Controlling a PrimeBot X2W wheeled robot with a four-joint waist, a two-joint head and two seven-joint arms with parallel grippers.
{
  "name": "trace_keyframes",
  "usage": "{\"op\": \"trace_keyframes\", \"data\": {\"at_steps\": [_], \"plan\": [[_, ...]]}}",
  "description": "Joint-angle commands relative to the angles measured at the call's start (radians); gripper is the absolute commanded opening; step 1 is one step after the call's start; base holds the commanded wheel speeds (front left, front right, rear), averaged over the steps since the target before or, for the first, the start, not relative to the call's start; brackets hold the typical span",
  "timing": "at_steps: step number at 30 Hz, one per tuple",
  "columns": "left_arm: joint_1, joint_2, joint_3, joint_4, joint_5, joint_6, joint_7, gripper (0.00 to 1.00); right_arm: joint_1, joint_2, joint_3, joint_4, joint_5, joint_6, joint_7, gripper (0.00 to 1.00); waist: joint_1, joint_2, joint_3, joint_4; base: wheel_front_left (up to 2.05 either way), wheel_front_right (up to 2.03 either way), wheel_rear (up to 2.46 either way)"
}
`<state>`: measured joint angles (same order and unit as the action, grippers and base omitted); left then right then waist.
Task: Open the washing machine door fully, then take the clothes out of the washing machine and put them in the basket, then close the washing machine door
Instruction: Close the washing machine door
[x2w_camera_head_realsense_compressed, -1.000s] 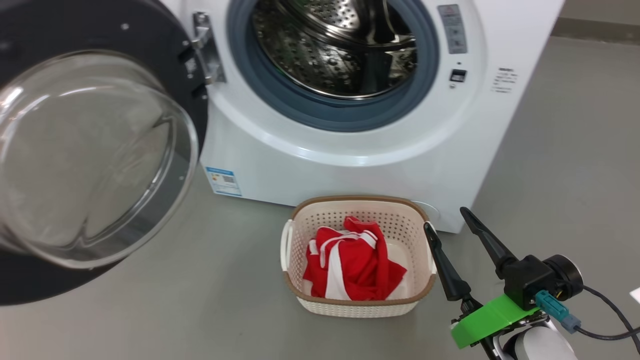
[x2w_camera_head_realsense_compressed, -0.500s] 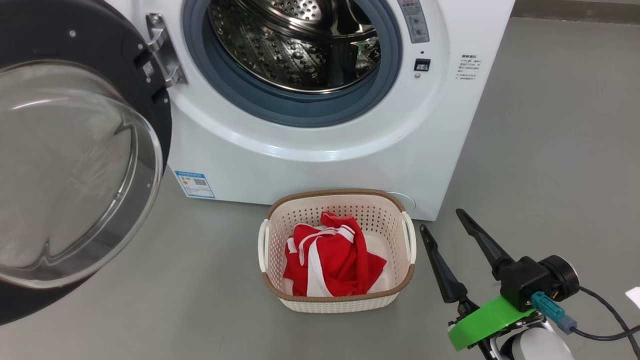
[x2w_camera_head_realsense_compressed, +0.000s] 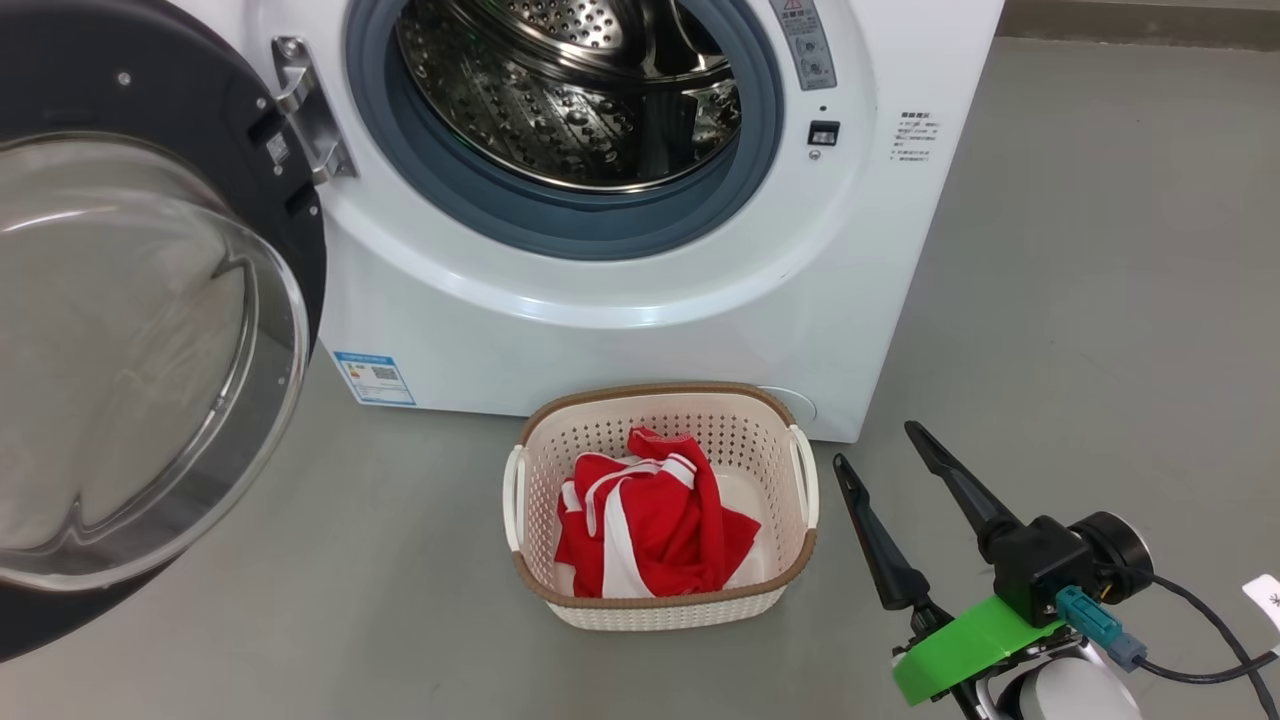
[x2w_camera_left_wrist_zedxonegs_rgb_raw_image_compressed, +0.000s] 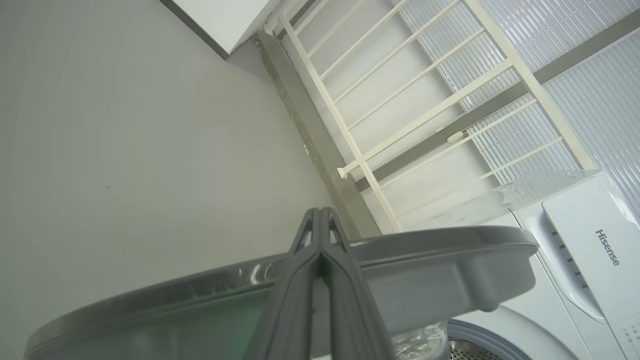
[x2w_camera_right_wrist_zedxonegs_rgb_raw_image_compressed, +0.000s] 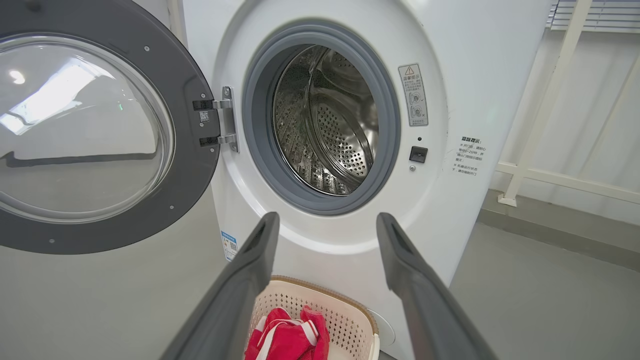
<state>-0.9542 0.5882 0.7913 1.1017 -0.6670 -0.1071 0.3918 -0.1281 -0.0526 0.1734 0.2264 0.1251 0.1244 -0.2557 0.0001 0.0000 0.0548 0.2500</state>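
Floor (x2w_camera_head_realsense_compressed: 1100, 300): grey, plain, runs across the lower half of the head view.
Washing machine (x2w_camera_head_realsense_compressed: 640, 340): white front-loader, upper centre of the head view, standing on the floor.
Washing machine door (x2w_camera_head_realsense_compressed: 140, 340): swung wide open at the left edge of the head view; black rim, bulging clear glass bowl facing the camera.
Drum (x2w_camera_head_realsense_compressed: 570, 90): perforated steel, top centre; no fabric seen in the part that shows.
Gasket (x2w_camera_head_realsense_compressed: 600, 225): blue-grey ring round the drum mouth.
Railing (x2w_camera_left_wrist_zedxonegs_rgb_raw_image_compressed: 400, 100): cream bars, upper right of the left wrist view, beyond the machine.
Basket (x2w_camera_head_realsense_compressed: 660, 612): cream perforated plastic with a brown rim, lower centre of the head view, on the floor just before the machine's front panel; cannot tell whether it touches the panel.
Clothes (x2w_camera_head_realsense_compressed: 650, 520): red garment with white stripes, bunched inside the basket, below its rim.
Right gripper (x2w_camera_head_realsense_compressed: 875, 445): lower right of the head view, just right of the basket and apart from it; fingers spread wide, nothing between them.
Left gripper (x2w_camera_left_wrist_zedxonegs_rgb_raw_image_compressed: 320, 215): bottom centre of the left wrist view, fingers pressed together, nothing seen between them; the door's grey edge crosses behind them, contact cannot be told.
Hinge (x2w_camera_head_realsense_compressed: 305, 120): metal bracket, joins the door to the machine left of the opening.
Blue label (x2w_camera_head_realsense_compressed: 374, 377): lower left of the machine's front.
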Motion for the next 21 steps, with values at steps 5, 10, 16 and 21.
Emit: {"op": "trace_keyframes", "data": {"at_steps": [5,10,16,21], "plan": [[0.033,0.063,0.007,-0.066,-0.033,-0.015,0.07,0.0,-0.019,0.002,0.028,-0.018,-0.009,0.006,-0.006,1.0,-0.0001,0.0,0.001,-0.012,0.0,0.0,0.0],[0.063,0.059,0.006,-0.093,-0.052,-0.017,0.136,0.0,-0.021,0.002,0.035,-0.015,-0.006,0.006,-0.006,1.0,-0.0001,0.0,0.004,-0.02,0.0,0.0,0.0],[0.101,0.059,-0.006,-0.127,-0.09,-0.021,0.256,0.0,-0.021,0.002,0.038,-0.014,-0.004,0.006,-0.006,1.0,-0.0001,0.0,0.014,-0.024,0.0,0.0,0.0],[0.124,0.057,-0.007,-0.154,-0.123,-0.023,0.314,0.0,-0.025,0.002,0.042,-0.014,-0.004,0.006,-0.006,1.0,-0.0001,0.0,0.02,-0.025,0.0,0.0,0.0]]}}
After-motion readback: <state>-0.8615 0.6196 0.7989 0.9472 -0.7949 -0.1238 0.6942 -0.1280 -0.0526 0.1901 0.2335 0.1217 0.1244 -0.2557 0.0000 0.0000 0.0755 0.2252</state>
